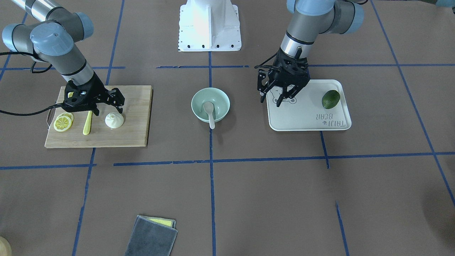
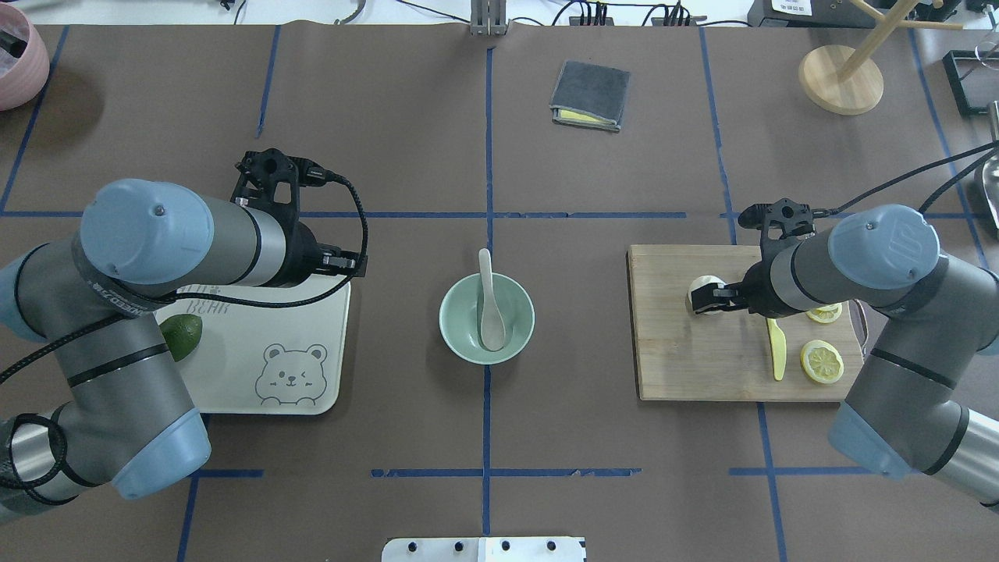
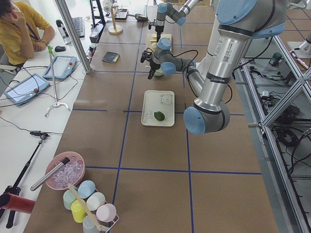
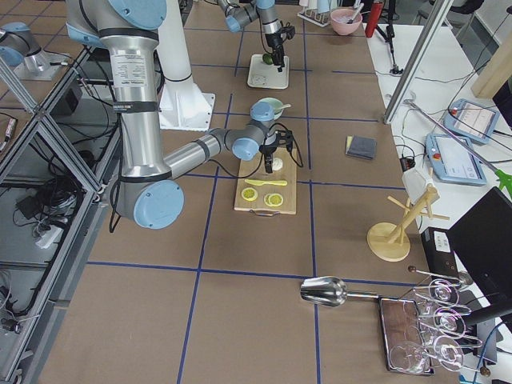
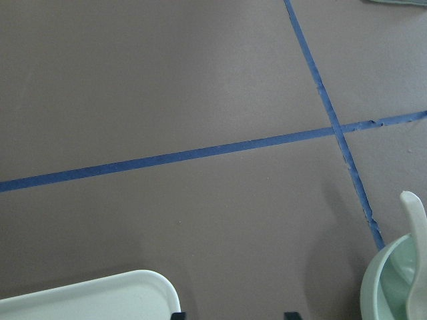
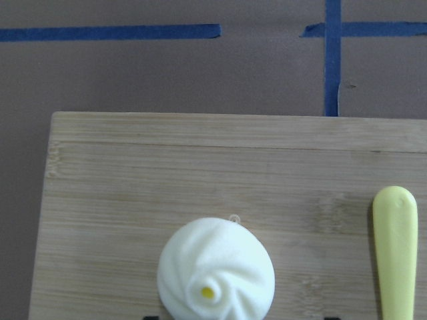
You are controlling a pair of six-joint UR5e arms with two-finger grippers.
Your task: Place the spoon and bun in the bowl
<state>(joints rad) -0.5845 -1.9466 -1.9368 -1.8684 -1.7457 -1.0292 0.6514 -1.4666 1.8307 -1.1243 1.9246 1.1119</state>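
Observation:
The pale spoon (image 1: 210, 112) lies in the mint-green bowl (image 1: 220, 99) at the table's middle, scoop inside and handle resting over the rim; both also show from overhead, the spoon (image 2: 489, 300) and the bowl (image 2: 460, 332). The white pleated bun (image 1: 114, 120) sits on the wooden cutting board (image 1: 135, 117). My right gripper (image 1: 116, 104) is open and empty, just above the bun. In the right wrist view the bun (image 6: 215, 270) lies between the fingertips. My left gripper (image 1: 279, 97) is open and empty, above the near corner of the white tray (image 1: 305, 115).
A yellow plastic knife (image 1: 87, 123) and lemon slices (image 1: 63, 122) lie on the board beside the bun. A green avocado-like fruit (image 1: 331, 99) sits on the tray. A folded grey cloth (image 2: 591, 95) and a wooden stand (image 2: 841, 78) are at the far side.

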